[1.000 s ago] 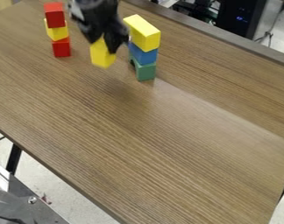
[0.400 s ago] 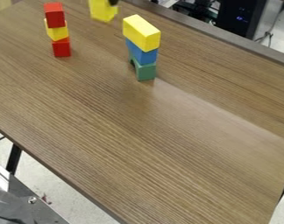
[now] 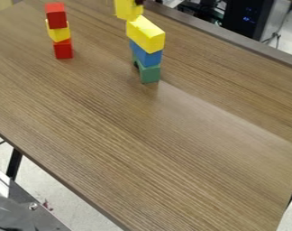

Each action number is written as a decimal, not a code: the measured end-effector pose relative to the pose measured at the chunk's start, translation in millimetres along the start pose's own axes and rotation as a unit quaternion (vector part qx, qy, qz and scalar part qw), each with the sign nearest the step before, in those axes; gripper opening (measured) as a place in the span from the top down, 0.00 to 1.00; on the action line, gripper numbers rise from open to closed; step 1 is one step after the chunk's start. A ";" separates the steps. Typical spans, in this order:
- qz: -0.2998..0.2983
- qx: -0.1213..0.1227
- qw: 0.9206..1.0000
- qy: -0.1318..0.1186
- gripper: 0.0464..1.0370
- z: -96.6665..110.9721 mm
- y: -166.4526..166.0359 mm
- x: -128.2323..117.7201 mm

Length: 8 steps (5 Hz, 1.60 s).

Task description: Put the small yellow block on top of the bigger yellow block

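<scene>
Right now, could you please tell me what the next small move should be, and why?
I'd probably shift the small block slightly toward the middle of the bigger block before lowering, since it appears above that block's upper-left end in view.

Hangs in at the top edge of the frame with the gripper (image 3: 139,2), a little left of the middle of the picture's width. Reaches only slightly past that border, showing a small, dark bit of fingertip and being cut off just above it. Closed on its load and bearing it up there, with the dark tip against the load's right side as seen in the picture. Too little in sight to judge tilt or turn, or how far apart the two fingers stand, the other one being hidden.
</scene>
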<state>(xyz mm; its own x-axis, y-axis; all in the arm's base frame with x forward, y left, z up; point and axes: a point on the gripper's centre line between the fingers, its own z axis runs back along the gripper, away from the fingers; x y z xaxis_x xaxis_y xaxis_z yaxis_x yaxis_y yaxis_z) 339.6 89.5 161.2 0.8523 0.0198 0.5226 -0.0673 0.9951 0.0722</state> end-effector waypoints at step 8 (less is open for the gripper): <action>-0.023 -0.009 1.000 0.015 0.52 -22.5 -19.0 0.4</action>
<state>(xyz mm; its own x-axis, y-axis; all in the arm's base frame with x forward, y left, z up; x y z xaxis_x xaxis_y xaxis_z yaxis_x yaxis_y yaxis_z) 352.9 72.8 140.9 0.8698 -0.0224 0.4929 -0.0194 0.9967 0.0794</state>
